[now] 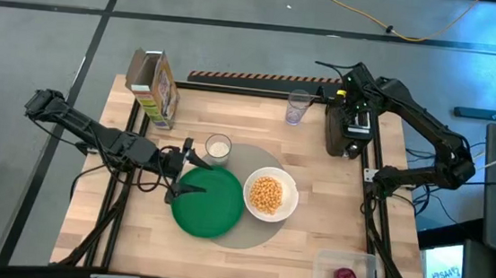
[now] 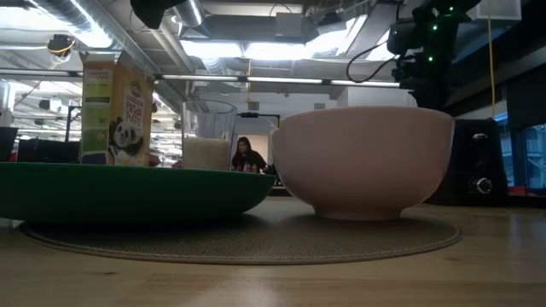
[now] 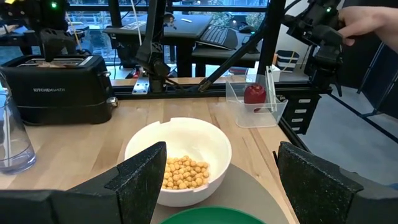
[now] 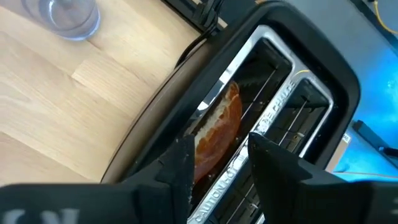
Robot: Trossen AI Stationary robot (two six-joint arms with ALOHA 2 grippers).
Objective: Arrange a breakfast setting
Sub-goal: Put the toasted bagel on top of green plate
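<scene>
The round green plate [image 1: 209, 205] and the white bowl [image 1: 270, 195] of cereal rest on the round grey mat [image 1: 244, 235]. The milk glass [image 1: 218, 148] stands on the back edge of the mat. My left gripper [image 1: 179, 174] is open at the plate's left rim; its wrist view shows the bowl [image 3: 179, 160] ahead and the plate's edge [image 3: 211, 217] below. My right gripper [image 4: 221, 163] is over the black toaster [image 1: 349, 127], its fingers partly open on either side of the pale bagel [image 4: 217, 130], which stands in a slot. The red apple [image 1: 346, 277] lies in a clear tub. The spoon is out of view.
A cereal box [image 1: 153, 88] stands at the back left and an empty glass [image 1: 297, 108] at the back middle. The clear tub [image 1: 344, 272] sits at the near right corner. A person's hand [image 3: 368, 22] shows beyond the table's right side.
</scene>
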